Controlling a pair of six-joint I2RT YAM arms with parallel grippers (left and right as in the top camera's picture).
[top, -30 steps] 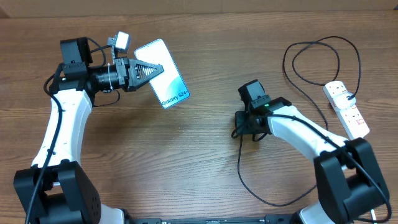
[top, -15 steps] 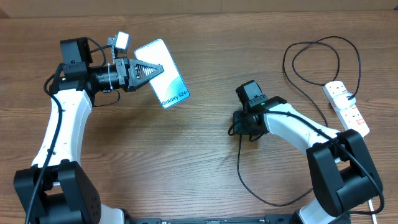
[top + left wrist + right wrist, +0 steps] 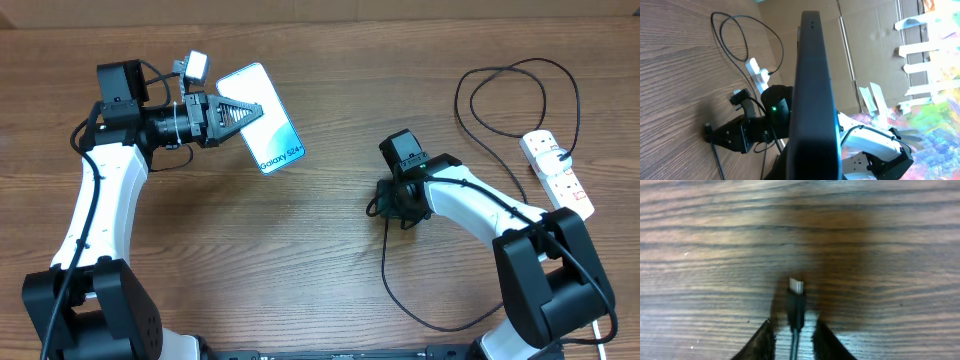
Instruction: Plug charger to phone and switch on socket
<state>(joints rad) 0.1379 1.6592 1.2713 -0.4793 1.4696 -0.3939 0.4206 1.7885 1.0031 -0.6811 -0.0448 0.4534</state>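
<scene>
– Tabletop first, please.
– Brown wood-grain table [image 3: 320, 270], seen from overhead, with a tan strip of cardboard along the top edge of the frame.
– Left gripper?
– The left gripper [image 3: 240, 112] is in the upper left of the overhead frame. Its jaws are clamped on the slim rectangular phone [image 3: 268, 125], which has a light blue-to-white screen. The phone sits slantwise, with its "Galaxy S24" end toward the centre. The left wrist view shows it edge-on, a dark edge running up the middle of the frame. It is held clear of the table.
– Right gripper?
– The right gripper [image 3: 385, 212] is right of centre and points down at the wood. In its wrist view the two black fingers [image 3: 765, 339] stand on either side of the long thin black charger cable [image 3: 384, 265]. A narrow gap shows on each side, so the jaws are slightly parted and not gripping.
– Connector?
– The small connector tip [image 3: 796, 285] has a metal end. It lies on the table just ahead of the fingers and points toward the top of the frame, well apart from the phone.
– And the rest of the cable?
– It runs down toward the lower edge and curls right. A second loop at the upper right reaches the white elongated power strip [image 3: 557, 178] at the right edge. The strip has small red switches.
</scene>
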